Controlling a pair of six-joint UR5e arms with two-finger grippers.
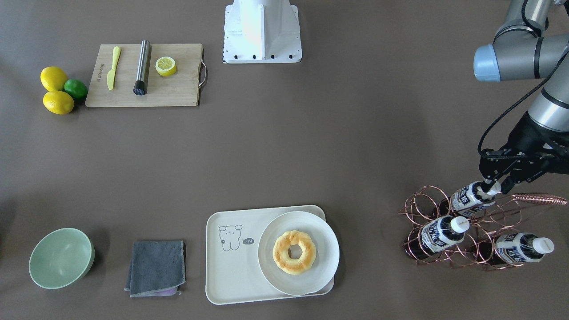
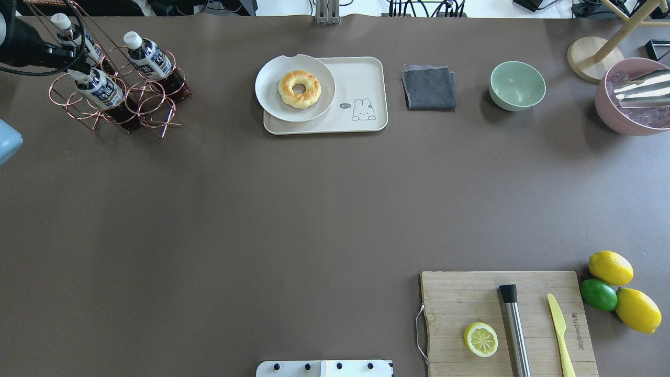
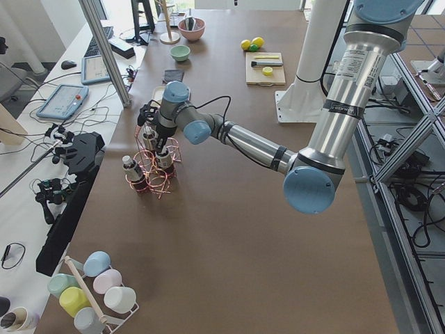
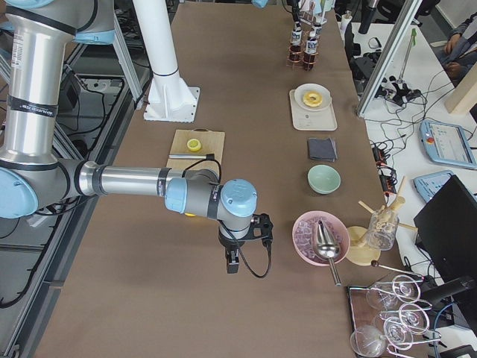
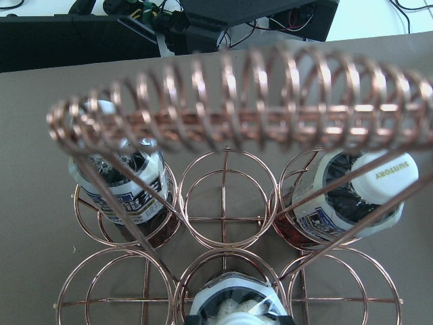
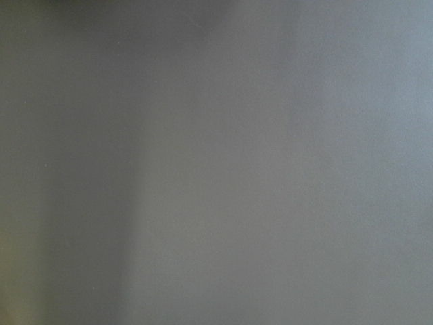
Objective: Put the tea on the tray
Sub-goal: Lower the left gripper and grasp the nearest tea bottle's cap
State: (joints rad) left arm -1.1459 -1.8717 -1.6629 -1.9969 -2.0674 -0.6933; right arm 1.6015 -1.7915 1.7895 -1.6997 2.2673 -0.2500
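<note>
- Exterior front-facing view shows the table [image 1: 284, 155] broad and bare between rack and tray, so a carried bottle has a free lane.
- Tray [image 1: 231, 280] lies near the operators' edge. A round plate [image 1: 331, 253] with a doughnut [image 1: 294, 252] fills and overhangs one end, leaving only the bear end for a bottle.
- Copper wire rack [image 1: 426, 195] cradles three bottles tilted in its rings. Its coiled handle [image 1: 540, 198] runs just beside the gripper, which I judge a snag risk on withdrawal.
- Tea [image 1: 469, 198], the uppermost bottle, sits in its ring, well apart from the tray.
- Left gripper [image 1: 494, 186] brackets the white cap [image 1: 492, 190]; I cannot tell whether it pinches.
- Right gripper [image 4: 231, 262] hangs over bare table far off; I cannot tell its grip.
</note>
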